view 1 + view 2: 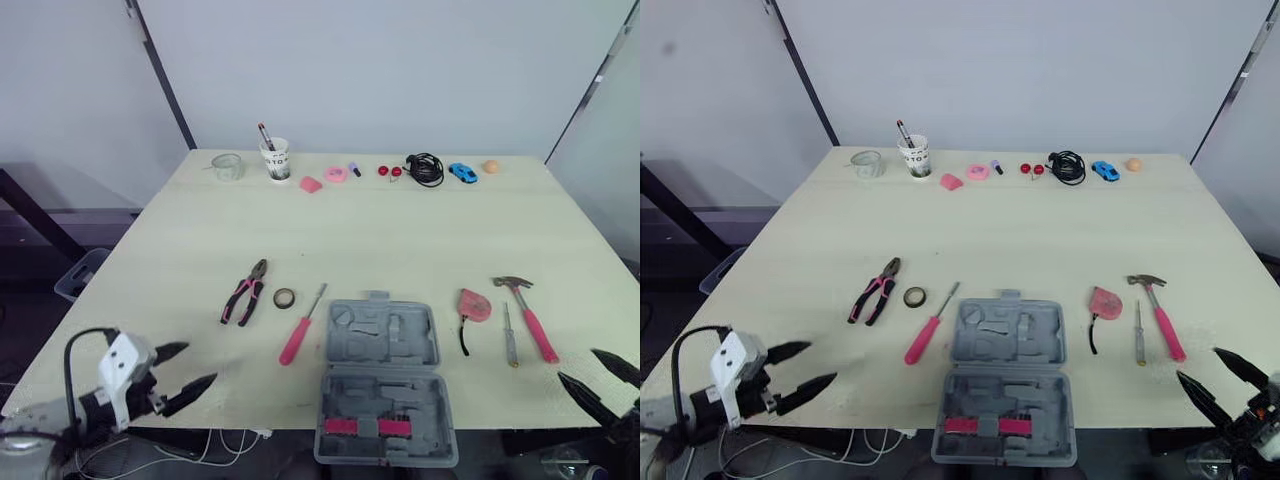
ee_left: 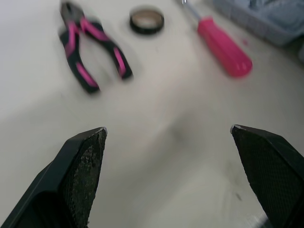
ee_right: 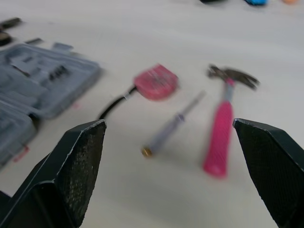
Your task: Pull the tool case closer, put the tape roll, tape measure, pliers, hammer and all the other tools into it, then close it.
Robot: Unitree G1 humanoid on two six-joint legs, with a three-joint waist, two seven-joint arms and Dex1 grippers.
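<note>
The grey tool case (image 1: 384, 380) lies open at the table's front edge, in the middle. Left of it lie a pink-handled screwdriver (image 1: 300, 328), a small tape roll (image 1: 284, 298) and pink-and-black pliers (image 1: 246, 292). To its right are a pink tape measure (image 1: 474, 305), a slim grey screwdriver (image 1: 509, 335) and a pink-handled hammer (image 1: 530, 314). My left gripper (image 1: 188, 372) hovers open at the front left corner, empty. My right gripper (image 1: 598, 378) hangs open at the front right, below the hammer, empty.
Along the table's far edge stand a clear cup (image 1: 228, 166), a paper cup with a pen (image 1: 275, 158), pink items (image 1: 323, 179), red balls (image 1: 389, 171), a black cable (image 1: 426, 168), a blue toy car (image 1: 462, 172) and an orange ball (image 1: 490, 166).
</note>
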